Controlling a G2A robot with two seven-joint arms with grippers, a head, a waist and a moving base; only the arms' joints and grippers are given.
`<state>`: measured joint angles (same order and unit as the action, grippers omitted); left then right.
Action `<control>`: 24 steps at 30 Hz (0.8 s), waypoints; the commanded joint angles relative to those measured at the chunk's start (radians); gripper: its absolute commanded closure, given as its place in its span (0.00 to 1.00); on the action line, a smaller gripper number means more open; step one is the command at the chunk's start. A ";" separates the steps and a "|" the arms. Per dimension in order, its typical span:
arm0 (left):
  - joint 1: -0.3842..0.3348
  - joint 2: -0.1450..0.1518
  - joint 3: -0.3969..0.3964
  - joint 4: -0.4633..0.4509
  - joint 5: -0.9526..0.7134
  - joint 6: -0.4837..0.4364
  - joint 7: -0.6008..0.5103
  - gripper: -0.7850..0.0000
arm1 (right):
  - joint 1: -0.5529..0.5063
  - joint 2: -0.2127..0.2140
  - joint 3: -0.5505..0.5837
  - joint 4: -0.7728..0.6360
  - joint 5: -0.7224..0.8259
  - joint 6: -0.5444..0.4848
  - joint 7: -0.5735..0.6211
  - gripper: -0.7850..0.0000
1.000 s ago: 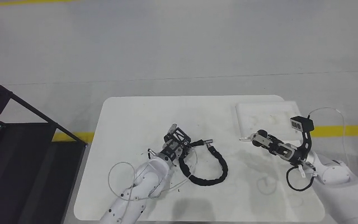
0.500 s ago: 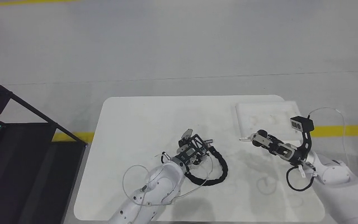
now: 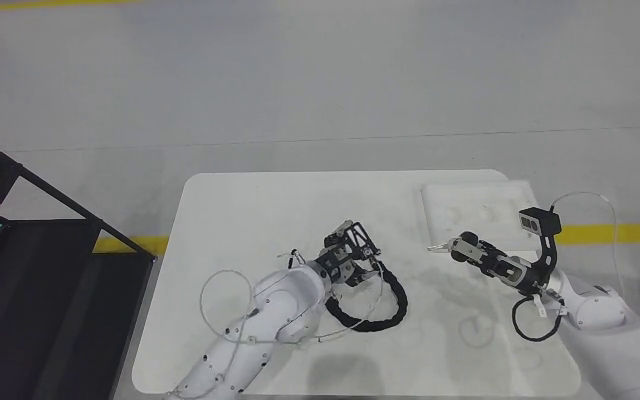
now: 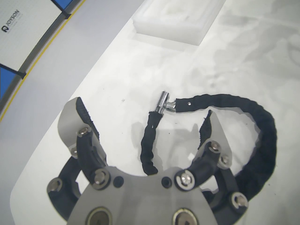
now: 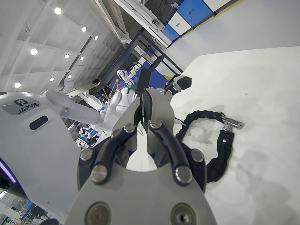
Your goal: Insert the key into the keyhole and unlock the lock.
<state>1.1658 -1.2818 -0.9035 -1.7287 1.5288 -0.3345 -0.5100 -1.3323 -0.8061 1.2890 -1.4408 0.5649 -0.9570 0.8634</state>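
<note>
A black sleeved chain lock (image 3: 388,305) lies curled in the middle of the table, its silver lock cylinder (image 3: 372,257) at the far end. My left gripper (image 3: 350,246) hangs open just above that end. In the left wrist view one sleeved end (image 4: 148,139) runs between the fingers up to the cylinder (image 4: 163,101), and the gripper (image 4: 144,108) holds nothing. My right gripper (image 3: 456,246) is farther right, shut on the key (image 3: 436,246), which points toward the lock. In the right wrist view, the gripper (image 5: 143,94) is pressed together around a dark flat piece (image 5: 143,80); the cylinder (image 5: 230,123) lies beyond.
A white foam tray (image 3: 470,205) with shaped recesses sits at the table's back right corner (image 4: 182,12). Loose white cables (image 3: 225,300) trail from the left arm over the table's front left. Bare tabletop (image 3: 250,220) lies left of the lock.
My left arm has moved right along the table, from beside the lock to over its cylinder end, with the gripper still open. The right arm and key have stayed in place.
</note>
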 commanded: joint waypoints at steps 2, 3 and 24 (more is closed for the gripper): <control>-0.064 -0.009 0.008 0.016 -0.115 -0.102 -0.050 0.00 | 0.000 0.000 0.000 0.000 0.000 0.000 0.000 1.00; -0.084 -0.014 0.013 0.030 -0.156 -0.121 -0.079 0.00 | 0.000 0.000 0.000 0.000 0.000 0.000 0.000 1.00; -0.456 -0.149 0.252 0.588 -0.384 -0.128 -0.182 0.27 | 0.000 0.000 0.000 0.000 0.000 0.000 0.000 1.00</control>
<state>0.7129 -1.4308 -0.6510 -1.1533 1.1412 -0.4598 -0.6928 -1.3323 -0.8062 1.2890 -1.4408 0.5649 -0.9570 0.8634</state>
